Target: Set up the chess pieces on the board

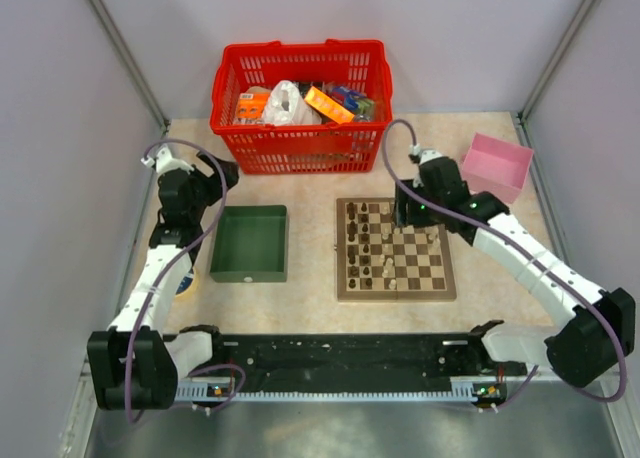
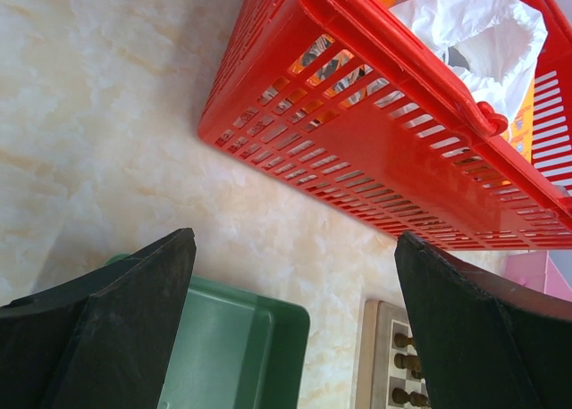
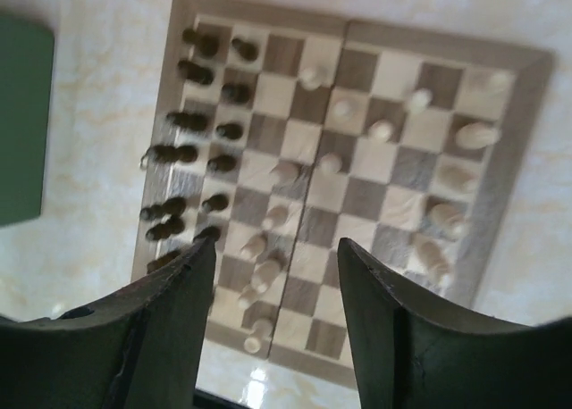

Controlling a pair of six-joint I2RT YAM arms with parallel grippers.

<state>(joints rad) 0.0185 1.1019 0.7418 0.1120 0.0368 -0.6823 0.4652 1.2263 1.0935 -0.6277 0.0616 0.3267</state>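
The right gripper (image 3: 277,253) hangs over the board (image 3: 259,5) with its jaws partly apart and nothing between them. Its arm folds at the near right corner of the table and reaches back in over the board's far right part. The left gripper (image 2: 295,241) is spread wide and holds nothing either, poised above bare table between the one green tray (image 1: 248,243) and the one red basket (image 1: 300,148); its arm stretches up along the table's left side. There is one board, at the middle right, carrying the chess pieces: the dark pieces (image 3: 234,94) line two rows along its left side, and the pale pieces (image 3: 382,129) lie scattered over the rest. Blur stops a firm count of either. One pink bin (image 1: 495,163) sits beyond the board at far right.
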